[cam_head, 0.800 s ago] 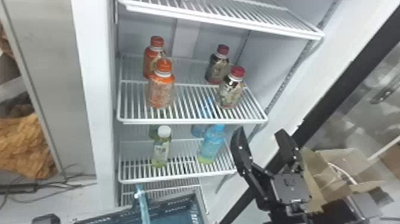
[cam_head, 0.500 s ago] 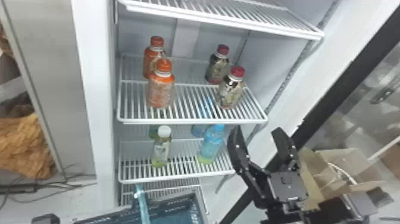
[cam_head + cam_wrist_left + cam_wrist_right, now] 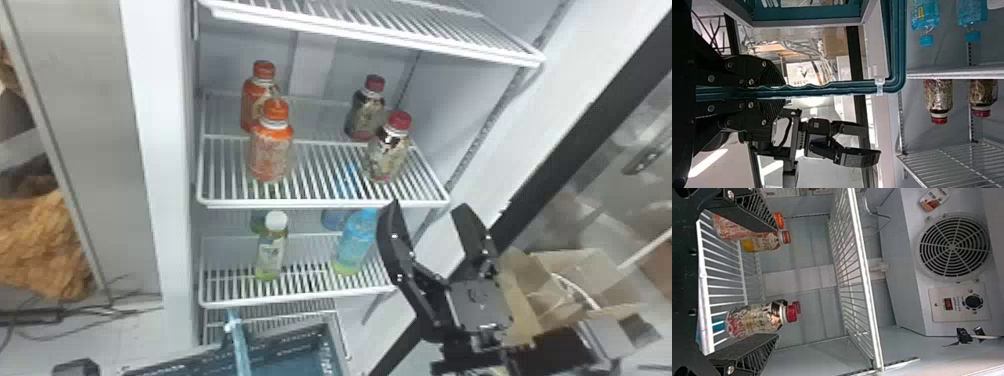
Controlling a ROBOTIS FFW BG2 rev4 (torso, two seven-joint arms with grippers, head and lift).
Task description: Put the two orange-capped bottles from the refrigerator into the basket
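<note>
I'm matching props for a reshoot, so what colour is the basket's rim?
Dark teal; the basket shows best in the left wrist view.

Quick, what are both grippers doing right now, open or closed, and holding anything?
Left gripper: closed on the rim of the basket.
Right gripper: open, holding nothing.

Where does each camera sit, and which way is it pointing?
Head view: on the robot's head, looking forward and down at the refrigerator shelves; the right gripper shows.
Left wrist view: on the left wrist, looking past the left gripper, shut on the basket rim, toward the refrigerator; the right gripper shows too.
Right wrist view: on the right wrist, looking into the refrigerator between its open fingers.
Head and right wrist views share the orange-capped bottles.
</note>
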